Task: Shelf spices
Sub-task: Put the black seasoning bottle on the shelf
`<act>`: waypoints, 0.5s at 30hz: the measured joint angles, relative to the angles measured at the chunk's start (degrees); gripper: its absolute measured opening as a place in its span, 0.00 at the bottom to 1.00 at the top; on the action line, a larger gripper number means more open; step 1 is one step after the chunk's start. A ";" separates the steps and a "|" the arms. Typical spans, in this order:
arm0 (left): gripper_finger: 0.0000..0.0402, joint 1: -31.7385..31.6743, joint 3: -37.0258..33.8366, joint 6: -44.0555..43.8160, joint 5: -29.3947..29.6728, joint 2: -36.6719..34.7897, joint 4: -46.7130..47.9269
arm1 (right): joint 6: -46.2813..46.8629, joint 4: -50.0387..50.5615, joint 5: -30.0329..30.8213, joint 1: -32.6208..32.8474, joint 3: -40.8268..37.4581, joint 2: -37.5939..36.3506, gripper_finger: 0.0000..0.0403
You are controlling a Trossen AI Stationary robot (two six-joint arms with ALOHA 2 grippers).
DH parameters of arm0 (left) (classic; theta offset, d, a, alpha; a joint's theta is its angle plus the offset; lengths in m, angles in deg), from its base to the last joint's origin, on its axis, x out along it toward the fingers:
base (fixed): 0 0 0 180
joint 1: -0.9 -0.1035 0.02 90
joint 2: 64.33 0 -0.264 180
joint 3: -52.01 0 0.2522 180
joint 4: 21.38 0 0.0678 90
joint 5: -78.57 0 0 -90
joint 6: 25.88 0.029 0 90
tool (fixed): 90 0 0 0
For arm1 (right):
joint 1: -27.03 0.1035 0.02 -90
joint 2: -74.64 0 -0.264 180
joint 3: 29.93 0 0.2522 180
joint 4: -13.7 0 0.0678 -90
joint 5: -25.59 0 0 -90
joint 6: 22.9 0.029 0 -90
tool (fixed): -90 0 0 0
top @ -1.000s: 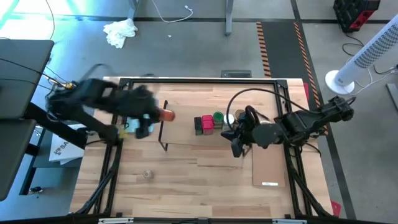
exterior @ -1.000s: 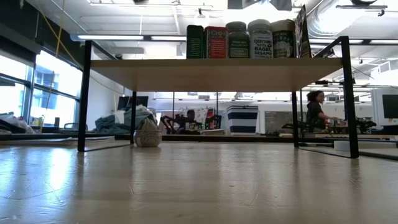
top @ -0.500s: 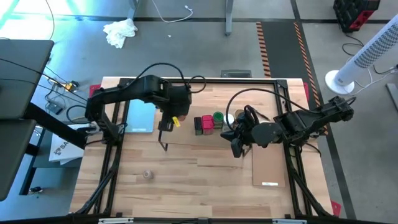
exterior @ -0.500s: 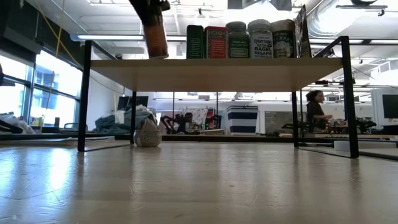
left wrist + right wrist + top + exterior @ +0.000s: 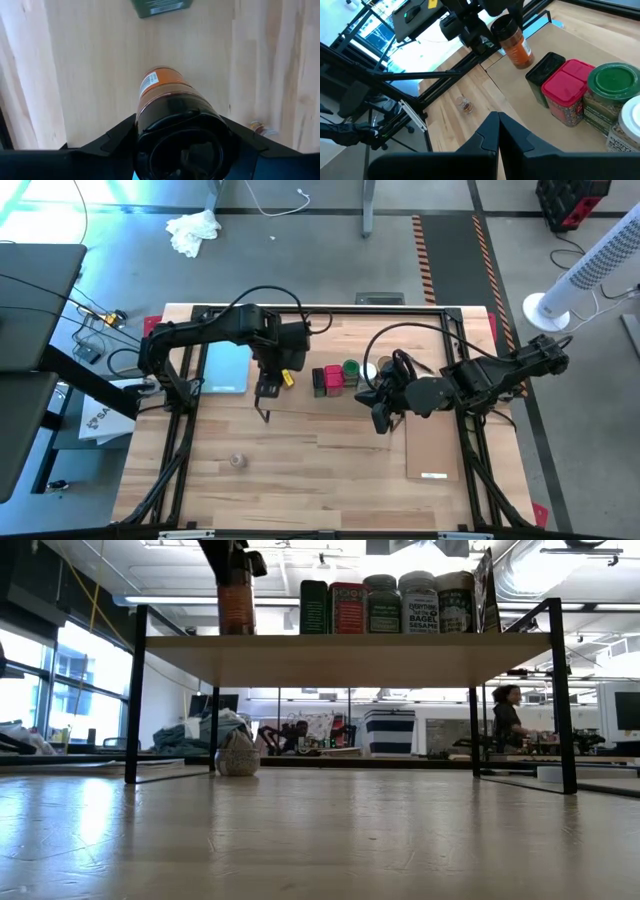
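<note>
Orange jar (image 5: 516, 42) in left claw (image 5: 270, 372), beside dark tin (image 5: 546, 70).

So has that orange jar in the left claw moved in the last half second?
Yes. In the low view the orange jar shifted slightly away from the row of shelved spices, toward the shelf end, and now hangs upright.
</note>
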 joint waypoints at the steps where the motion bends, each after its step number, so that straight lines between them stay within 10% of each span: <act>1: 0.53 -0.11 0.00 -0.57 0.15 0.01 0.02 | 0.00 0.00 0.00 0.00 0.00 0.00 0.00; 15: 0.53 -0.27 0.09 -4.83 0.18 0.01 0.01 | -0.02 0.21 -0.22 0.00 0.00 0.00 0.00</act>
